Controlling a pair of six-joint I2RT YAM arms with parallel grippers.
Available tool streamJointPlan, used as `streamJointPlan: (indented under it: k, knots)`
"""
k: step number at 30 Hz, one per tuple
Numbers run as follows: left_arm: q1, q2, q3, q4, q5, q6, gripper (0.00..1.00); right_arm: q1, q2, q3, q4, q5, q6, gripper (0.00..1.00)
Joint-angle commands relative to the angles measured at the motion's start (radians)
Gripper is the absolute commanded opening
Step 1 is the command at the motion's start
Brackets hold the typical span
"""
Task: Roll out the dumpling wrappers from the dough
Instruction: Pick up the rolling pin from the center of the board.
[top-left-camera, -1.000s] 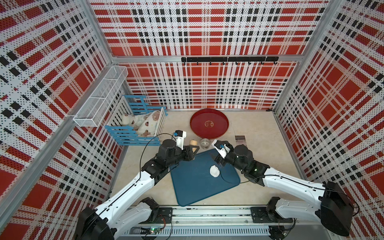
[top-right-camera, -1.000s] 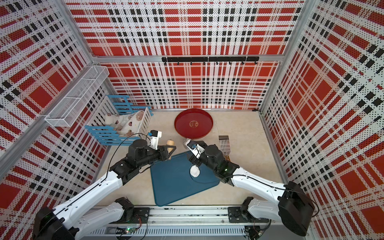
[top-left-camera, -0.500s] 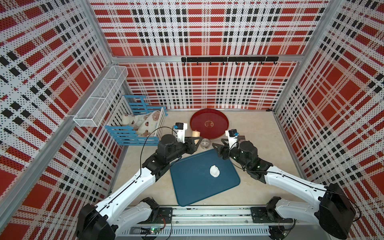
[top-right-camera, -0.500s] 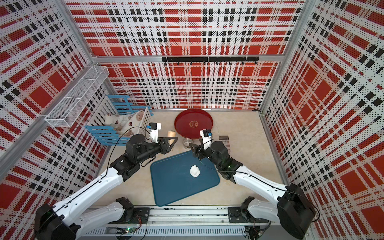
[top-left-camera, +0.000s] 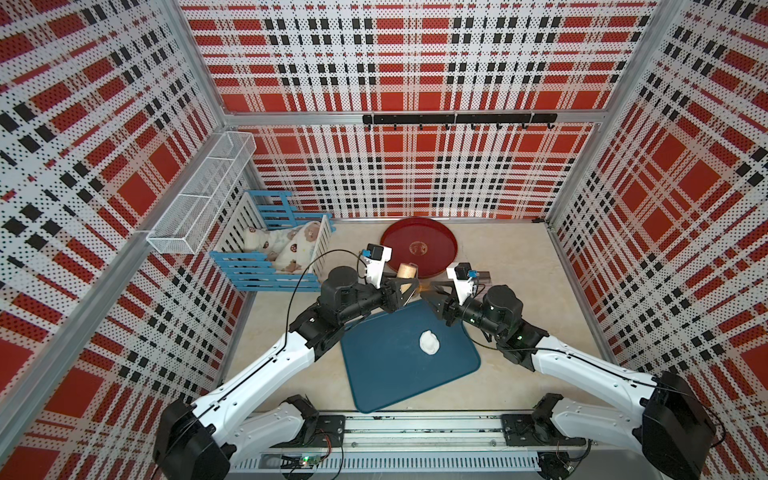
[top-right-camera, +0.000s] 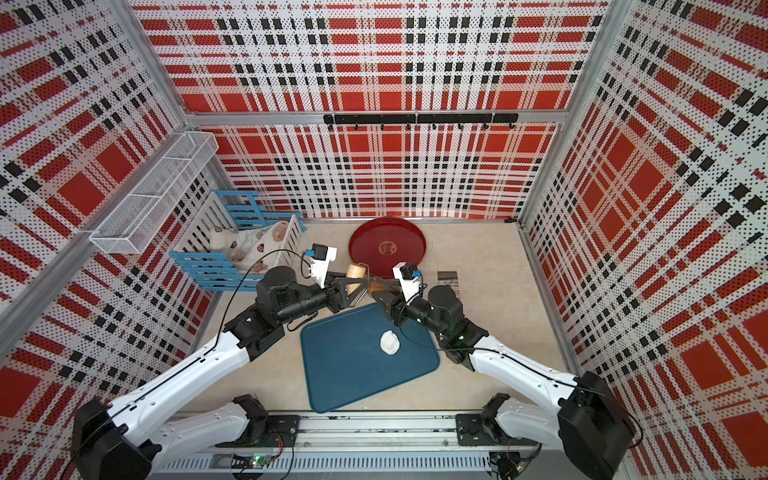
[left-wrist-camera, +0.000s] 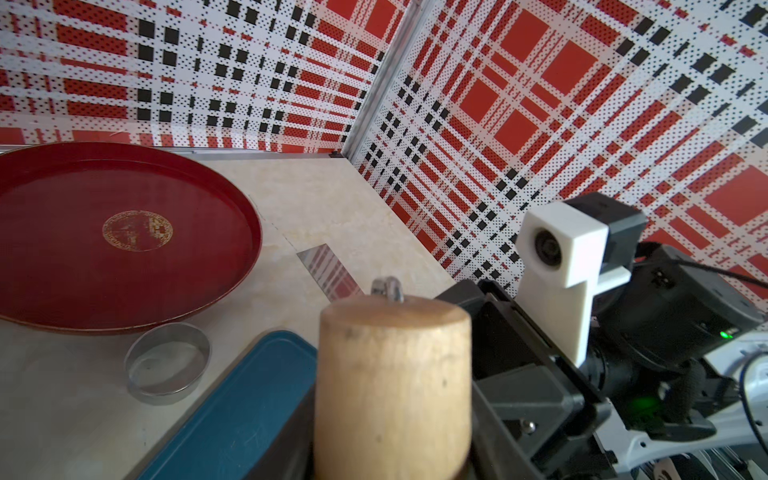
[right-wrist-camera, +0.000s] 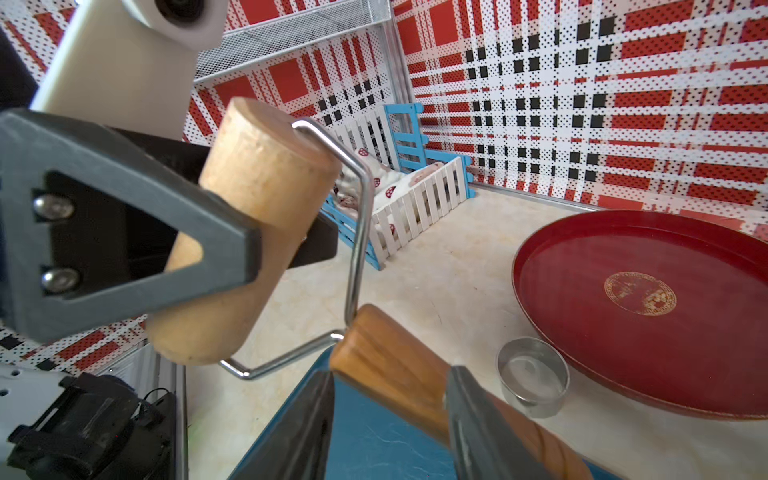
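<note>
Your R fingers (right-wrist-camera: 471, 419) now close in on the roller's handle (L fingers (right-wrist-camera: 243, 247) grip the drum). That's a handover, so rolling's next.

The far edge of the blue mat (top-left-camera: 386, 370) is crowded: the left gripper (top-left-camera: 405, 287) and right gripper (top-left-camera: 430, 291) meet there around the wooden roller (top-left-camera: 407, 271), with the metal ring (right-wrist-camera: 532, 376) and red tray (top-left-camera: 397, 245) just behind. On the mat only the dough (top-left-camera: 429, 342) stands in the way; its near half is open. The blue-and-white crate (top-left-camera: 266, 274) blocks the far corner on the left arm's side.
</note>
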Motion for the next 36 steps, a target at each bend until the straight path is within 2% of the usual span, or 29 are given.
streamJointPlan:
  k: [1, 5, 8, 14, 15, 26, 31, 36]
  knots:
    - [-0.025, 0.005, 0.05, 0.065, 0.025, 0.042, 0.18, 0.003, -0.001, 0.022, 0.025, -0.047, -0.01, 0.47]
    - [-0.05, 0.021, 0.065, 0.066, 0.007, 0.044, 0.18, 0.004, 0.016, 0.028, 0.028, -0.026, 0.031, 0.47]
    - [-0.058, 0.026, 0.07, 0.069, -0.046, 0.031, 0.17, 0.003, 0.021, 0.048, -0.012, 0.025, 0.093, 0.48]
    - [-0.061, 0.007, 0.043, 0.129, -0.144, 0.015, 0.17, 0.003, 0.02, 0.073, -0.065, 0.066, 0.249, 0.48]
    - [-0.061, 0.002, 0.035, 0.145, -0.16, 0.013, 0.17, 0.003, 0.02, 0.076, -0.075, 0.067, 0.312, 0.47]
    - [-0.061, -0.029, 0.002, 0.232, -0.204, 0.019, 0.17, 0.003, 0.033, 0.067, -0.006, -0.03, 0.65, 0.41]
    - [-0.061, -0.033, -0.004, 0.247, -0.194, 0.025, 0.17, 0.004, 0.057, 0.083, 0.043, -0.079, 0.737, 0.41]
    - [-0.061, -0.027, -0.007, 0.266, -0.164, 0.024, 0.17, 0.003, 0.082, 0.115, 0.061, -0.117, 0.767, 0.4]
